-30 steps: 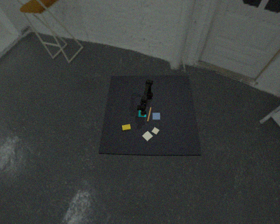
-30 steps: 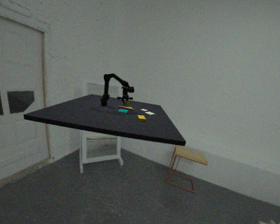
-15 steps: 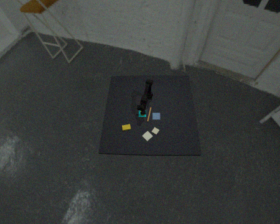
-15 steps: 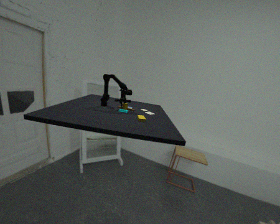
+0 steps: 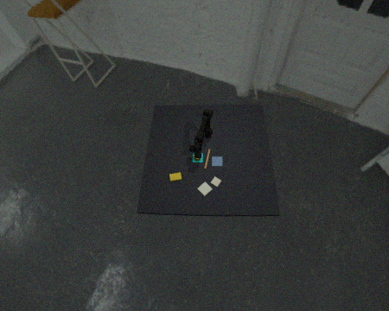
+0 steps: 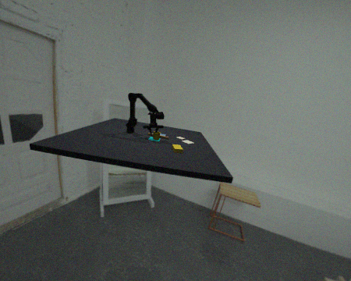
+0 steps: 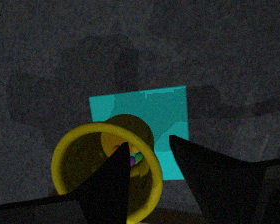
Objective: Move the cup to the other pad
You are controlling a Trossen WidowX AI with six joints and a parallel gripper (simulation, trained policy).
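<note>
The yellow cup [image 5: 197, 159] [image 6: 157, 136] [image 7: 98, 126] is on the cyan pad [image 5: 201, 161] [image 6: 150, 139] [image 7: 175, 171], its base over the pad's near left part in the wrist view. It looks upright in the exterior view. Several coloured marbles [image 7: 135, 159] show inside the cup. My gripper [image 6: 154, 132] [image 7: 149, 143] is partly open at the cup, one finger inside the rim and the other outside, with space beside the wall. The blue pad [image 5: 217, 161] [image 6: 163, 135] bears nothing.
An orange stick [image 5: 207, 159] lies between the two pads. A yellow block [image 5: 175, 176] [image 6: 178, 148] and two white squares, a larger one [image 5: 205, 188] [image 6: 188, 142] and a smaller one [image 5: 216, 181] [image 6: 180, 137], lie farther from the arm's base on the dark table [image 5: 246, 194] [image 6: 105, 146].
</note>
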